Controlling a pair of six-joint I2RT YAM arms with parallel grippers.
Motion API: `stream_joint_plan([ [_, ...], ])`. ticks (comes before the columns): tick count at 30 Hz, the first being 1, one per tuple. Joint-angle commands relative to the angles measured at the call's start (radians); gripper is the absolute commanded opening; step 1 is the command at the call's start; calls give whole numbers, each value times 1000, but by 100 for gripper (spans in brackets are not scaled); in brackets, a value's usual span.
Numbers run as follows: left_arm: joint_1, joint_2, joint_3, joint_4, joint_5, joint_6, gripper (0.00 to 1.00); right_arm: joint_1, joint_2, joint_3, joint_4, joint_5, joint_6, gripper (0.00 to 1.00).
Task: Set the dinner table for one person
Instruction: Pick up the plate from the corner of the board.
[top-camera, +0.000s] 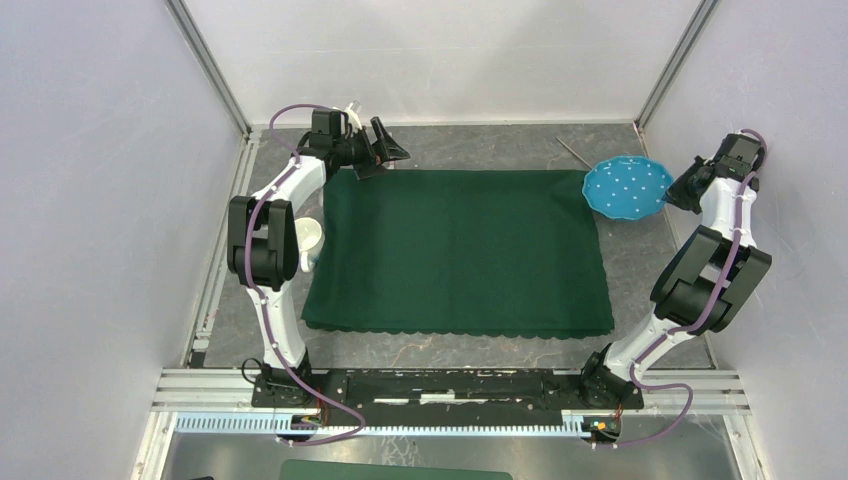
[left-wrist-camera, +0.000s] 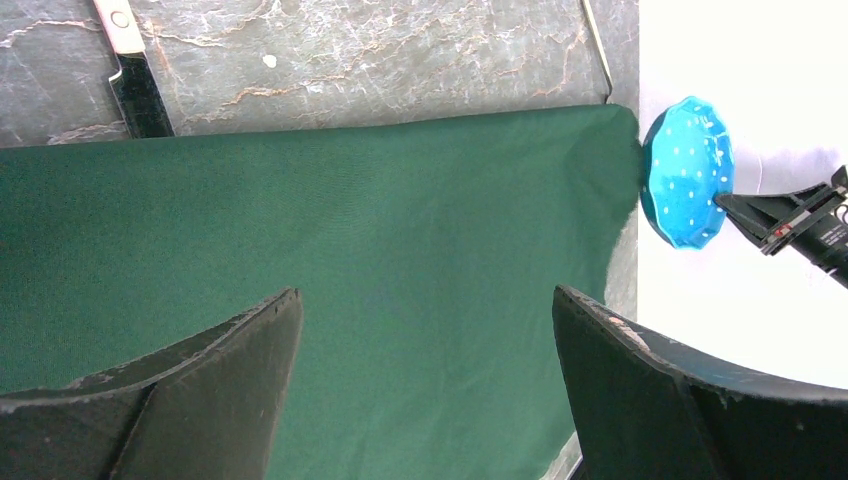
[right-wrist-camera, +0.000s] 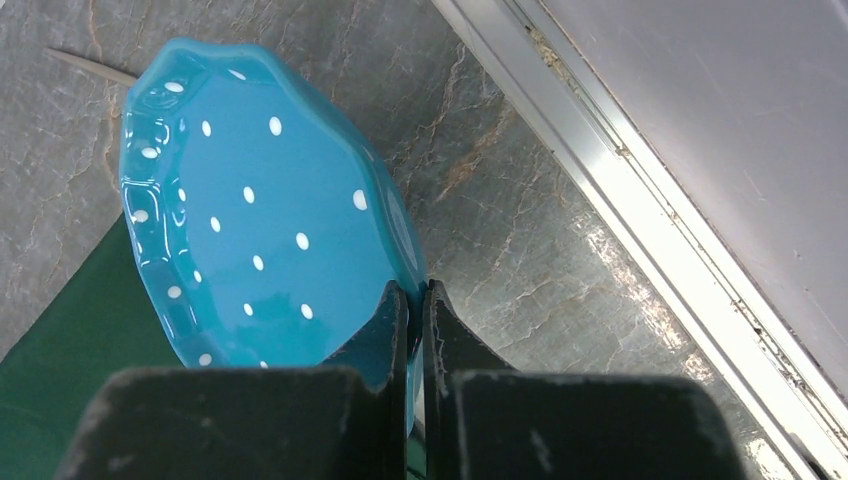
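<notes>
At the far right of the dark-grey stone-look surface (top-camera: 640, 260), the right claw (right-wrist-camera: 414, 310) is closed on the rim of a blue plate (top-camera: 627, 188) dotted with white. The plate is tilted, with its left edge at the far right corner of the green cloth (top-camera: 460, 250); whether it touches the cloth I cannot tell. The cloth lies flat across the middle of the surface, its scalloped edge toward the arm bases. Over the cloth's far left corner the left claw (left-wrist-camera: 427, 295) hangs with its jaws spread wide, gripping nothing. A white cup (top-camera: 312, 240) sits just off the cloth's left edge, beside the left arm. A knife (left-wrist-camera: 135, 85) with a pale handle lies on bare stone just beyond the cloth's far edge. A thin metal rod (top-camera: 573, 150) lies behind the plate.
</notes>
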Motion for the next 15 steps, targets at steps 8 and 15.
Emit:
stream_joint_plan([
  [8, -4, -42, 21, 34, -8, -27, 100, -16, -95, 120, 85, -110, 55, 0],
  [15, -4, -46, 19, 39, -9, -25, 100, -15, -113, 102, 105, -216, 101, 0],
])
